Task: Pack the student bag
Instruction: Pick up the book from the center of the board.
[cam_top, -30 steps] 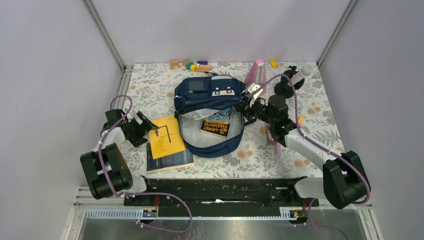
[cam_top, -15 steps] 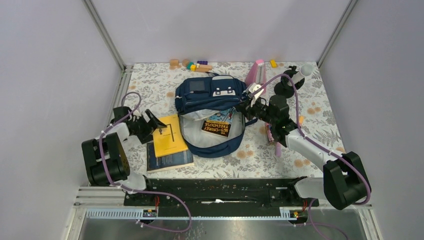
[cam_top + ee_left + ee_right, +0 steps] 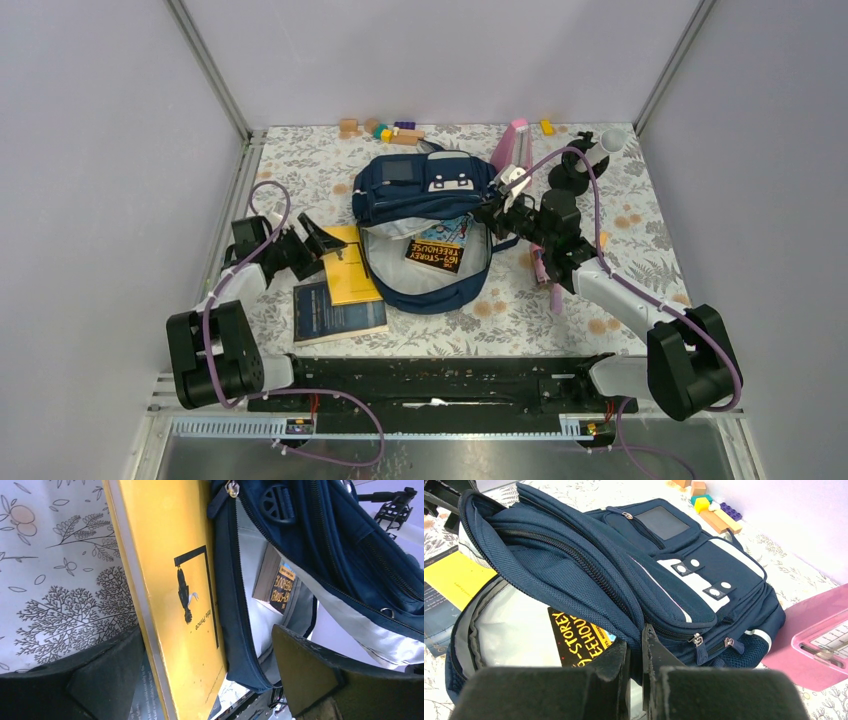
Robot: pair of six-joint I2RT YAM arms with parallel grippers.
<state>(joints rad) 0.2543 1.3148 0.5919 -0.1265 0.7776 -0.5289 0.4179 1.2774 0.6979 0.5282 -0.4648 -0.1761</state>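
Observation:
The navy student bag (image 3: 418, 185) lies open mid-table, its grey lining (image 3: 388, 262) showing and a black book (image 3: 437, 255) inside. My right gripper (image 3: 497, 212) is shut on the edge of the bag's raised flap (image 3: 636, 645) and holds it up; the black book (image 3: 576, 640) shows under the flap. My left gripper (image 3: 318, 240) is open at the bag's left side. A yellow book (image 3: 175, 590) stands tilted between its spread fingers (image 3: 105, 680), its right edge against the bag's rim (image 3: 240, 605). It also shows in the top view (image 3: 350, 272).
A dark blue book (image 3: 335, 312) lies under and in front of the yellow one. A pink case (image 3: 513, 147) leans behind the bag. Toy blocks (image 3: 385, 130) sit at the back edge. A black stand with a white ball (image 3: 590, 155) is at the back right. Pink pens (image 3: 545, 270) lie under the right arm.
My left gripper has moved right toward the bag. The yellow book has shifted right with it, tipped up and now meets the bag's rim. The right gripper has stayed on the flap.

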